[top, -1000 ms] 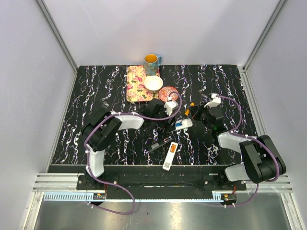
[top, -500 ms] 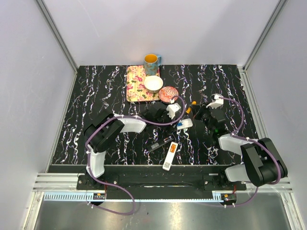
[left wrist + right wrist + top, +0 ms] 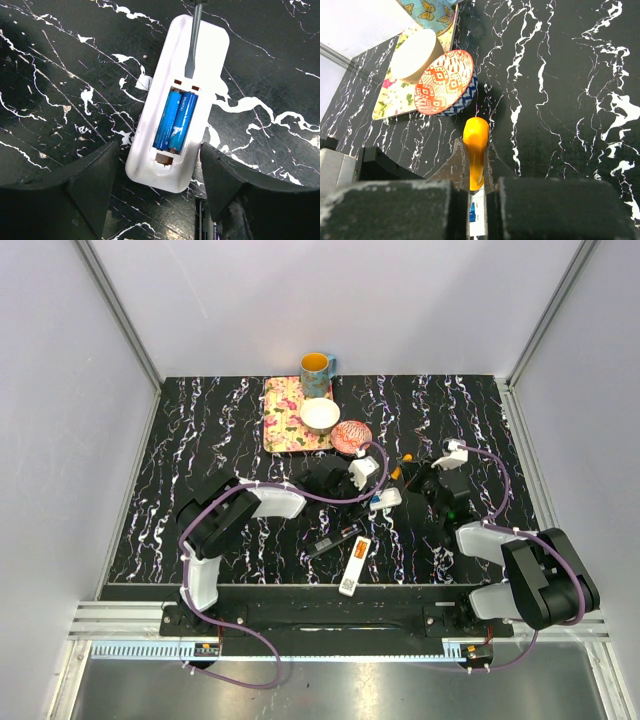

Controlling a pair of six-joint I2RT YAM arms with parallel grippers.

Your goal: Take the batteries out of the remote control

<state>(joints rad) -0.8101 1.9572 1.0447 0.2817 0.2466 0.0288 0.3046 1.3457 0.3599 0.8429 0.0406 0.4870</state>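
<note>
A white remote control (image 3: pixel 200 65) lies back-up on the black marble table, its cover off. Two blue batteries (image 3: pixel 175 120) sit side by side in the compartment. My left gripper (image 3: pixel 159 185) is open, one finger (image 3: pixel 92 185) on each side of the remote's near end, close to its edges. A screwdriver blade (image 3: pixel 192 40) rests on the remote just past the batteries. My right gripper (image 3: pixel 476 160) is shut on the screwdriver's orange handle (image 3: pixel 475 135). From above, the remote (image 3: pixel 384 500) lies between the left gripper (image 3: pixel 362 472) and the right gripper (image 3: pixel 420 480).
A second white remote (image 3: pixel 355 565) and a black one (image 3: pixel 333 540) lie nearer the arm bases. A patterned bowl (image 3: pixel 351 435), a white bowl (image 3: pixel 320 415), a floral tray (image 3: pixel 285 420) and a mug (image 3: pixel 316 366) stand behind.
The left gripper has shifted slightly right over the white remote and its jaws have narrowed. The right gripper has edged right with the screwdriver.
</note>
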